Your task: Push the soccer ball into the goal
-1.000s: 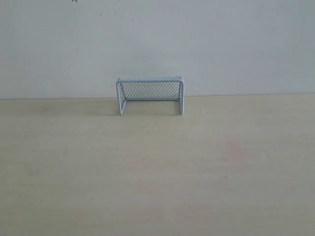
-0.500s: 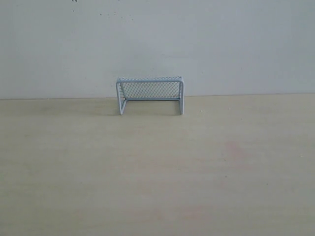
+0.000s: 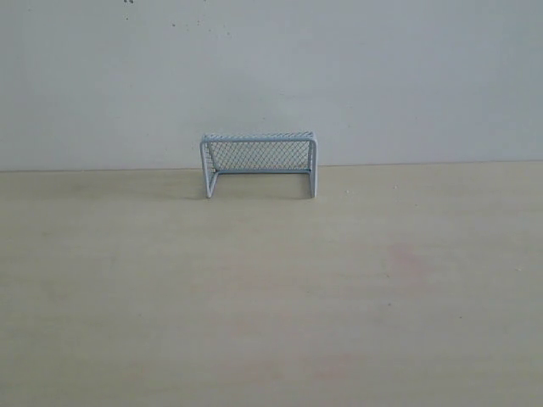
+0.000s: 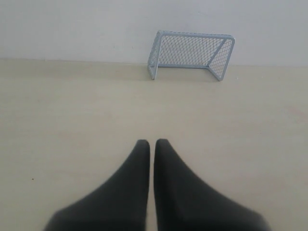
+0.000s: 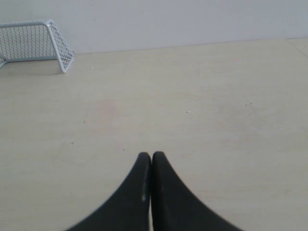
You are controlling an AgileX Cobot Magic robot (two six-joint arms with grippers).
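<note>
the left hand [image 4: 151, 144] shows as two black fingers [image 4: 130, 187], broad at the base and tapering to rounded tips. they lie side by side with only a thin slit of light between them, and nothing is gripped. the right hand [image 5: 151, 156] has the same two black tapered fingers [image 5: 168, 197], drawn fully together so their inner edges meet along their length, and it too grips nothing. of both arms, only these fingers can be seen.
</note>
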